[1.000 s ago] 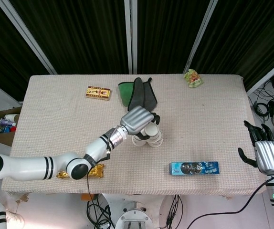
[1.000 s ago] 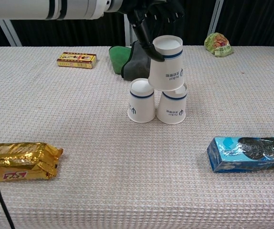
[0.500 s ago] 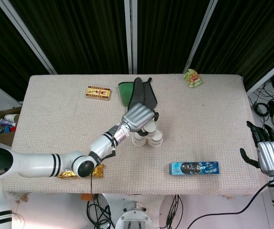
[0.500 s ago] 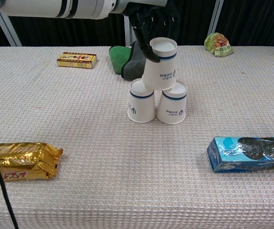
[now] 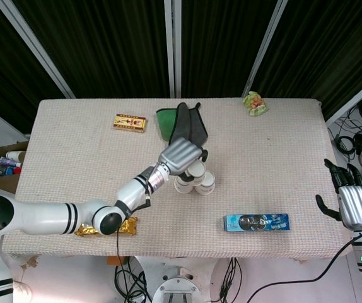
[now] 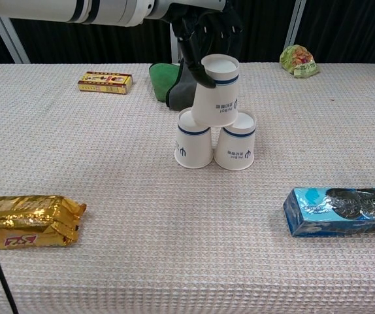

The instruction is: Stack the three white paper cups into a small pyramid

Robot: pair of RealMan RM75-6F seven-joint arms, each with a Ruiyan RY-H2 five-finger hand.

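Top cup [image 6: 217, 91] sat tilted across the two base cups [image 6: 215, 140], pinched by the left hand [image 6: 204, 29] for centring; the right hand [image 5: 354, 202] hung open, holding nothing.

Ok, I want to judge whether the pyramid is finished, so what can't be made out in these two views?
- Head view: the left hand is beside the top cup; its seating is hidden.
- Chest view: the top cup hides where its rim meets the two base cups; contact unclear.
- Chest view: fingers partly cut off by the top edge; grip uncertain.
- Right hand: head view only, off the table.
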